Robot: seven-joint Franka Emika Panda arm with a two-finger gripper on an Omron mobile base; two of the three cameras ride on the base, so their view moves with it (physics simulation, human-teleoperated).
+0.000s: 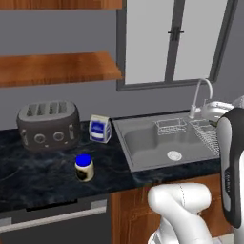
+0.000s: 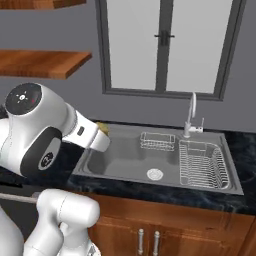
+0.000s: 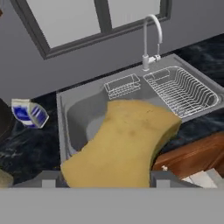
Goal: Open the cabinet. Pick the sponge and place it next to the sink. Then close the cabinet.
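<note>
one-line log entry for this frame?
phase: carry | gripper: shut on sponge | position: over sink | sponge: not yet placed | counter: toaster, carton, jar

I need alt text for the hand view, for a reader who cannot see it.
A large yellow sponge sits between the gripper fingertips, above the left part of the grey sink. Behind it are two wire racks, a curved faucet and a window; a blue-and-white carton stands on the dark counter.

arm (image 2: 45, 135): glossy white rounded shells | dark joint bands | black round cap, possibly red-dotted
</note>
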